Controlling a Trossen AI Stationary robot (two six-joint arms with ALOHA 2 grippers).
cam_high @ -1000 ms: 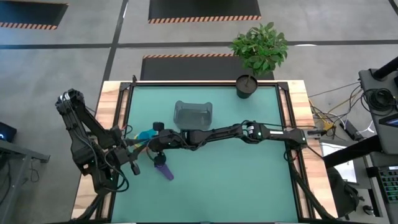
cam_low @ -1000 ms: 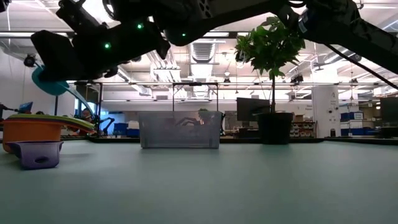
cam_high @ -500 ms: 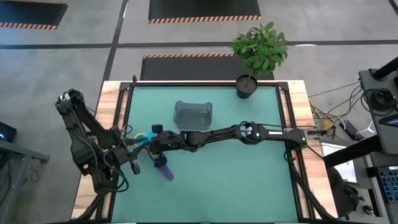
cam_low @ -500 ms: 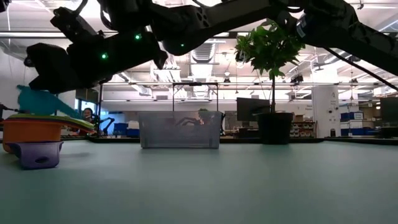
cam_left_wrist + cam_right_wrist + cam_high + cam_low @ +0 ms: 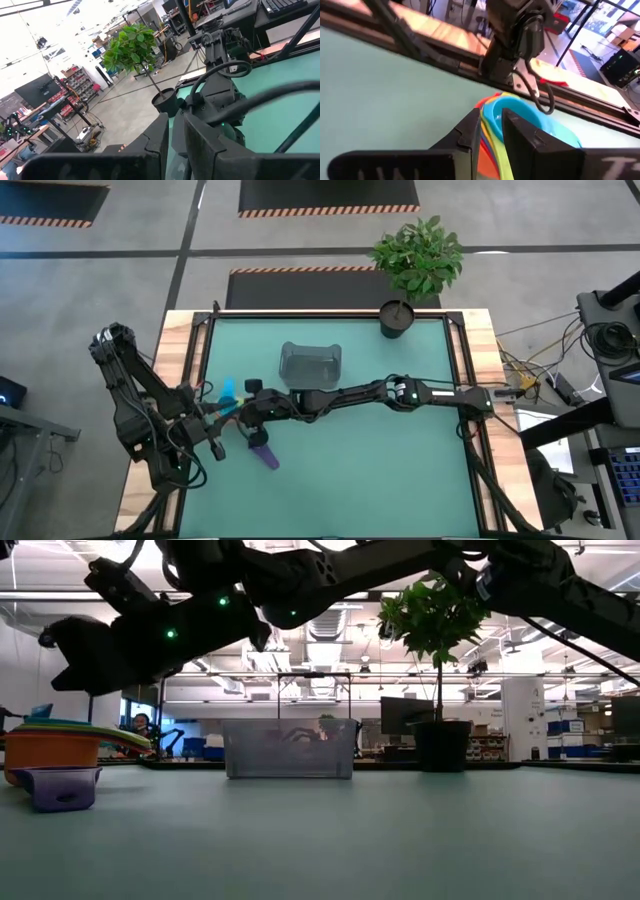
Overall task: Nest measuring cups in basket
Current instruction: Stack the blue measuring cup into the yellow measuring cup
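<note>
A stack of nested measuring cups (image 5: pixel 42 752), orange at the bottom with green and yellow rims above, stands near the table's left edge. The cyan cup (image 5: pixel 540 125) sits in the top of that stack. My right gripper (image 5: pixel 492 132) reaches across from the right and is slightly open above the cyan cup. The purple cup (image 5: pixel 265 454) rests on the table just in front of the stack. The grey basket (image 5: pixel 311 363) stands behind them at mid-table. My left gripper (image 5: pixel 176 137) waits shut at the left edge, holding nothing. My right gripper holds nothing, its fingers parted above the cyan cup. It comes slanting down from the table's right side. The cup rests upright, nested in the stack.
A black pot with a leafy plant (image 5: pixel 397 318) stands at the far right corner. My right arm (image 5: pixel 400 392) stretches low over the middle of the table. Open green surface lies on the near and right sides.
My right gripper has moved down. The cyan cup, held lifted clear above the stack a second ago, tipped on the way down and now sits inside the stack's top cup.
</note>
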